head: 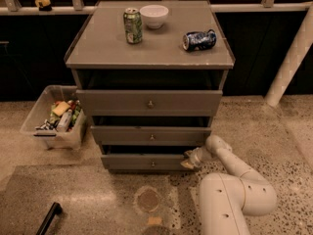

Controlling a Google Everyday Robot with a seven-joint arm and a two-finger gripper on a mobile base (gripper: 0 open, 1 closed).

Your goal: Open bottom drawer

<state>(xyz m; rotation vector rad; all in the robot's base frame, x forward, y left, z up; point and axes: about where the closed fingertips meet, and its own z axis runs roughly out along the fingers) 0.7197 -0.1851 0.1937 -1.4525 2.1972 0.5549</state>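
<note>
The bottom drawer [142, 161] is the lowest, narrowest grey front on the cabinet, with a small brass knob [152, 164] at its centre. It stands slightly out, with a dark gap above it. My gripper [188, 160] is at the drawer's right end, low near the floor, at the tip of my white arm [230, 163], which reaches in from the lower right. The gripper sits against the right corner of the drawer front, well right of the knob.
The middle drawer [150, 135] and top drawer [149, 102] also stand slightly out. On the cabinet top are a green can [132, 26], a white bowl [154, 15] and a blue can [199, 39] on its side. A clear bin [51, 117] of items sits at the left. A white post [289, 62] stands at the right.
</note>
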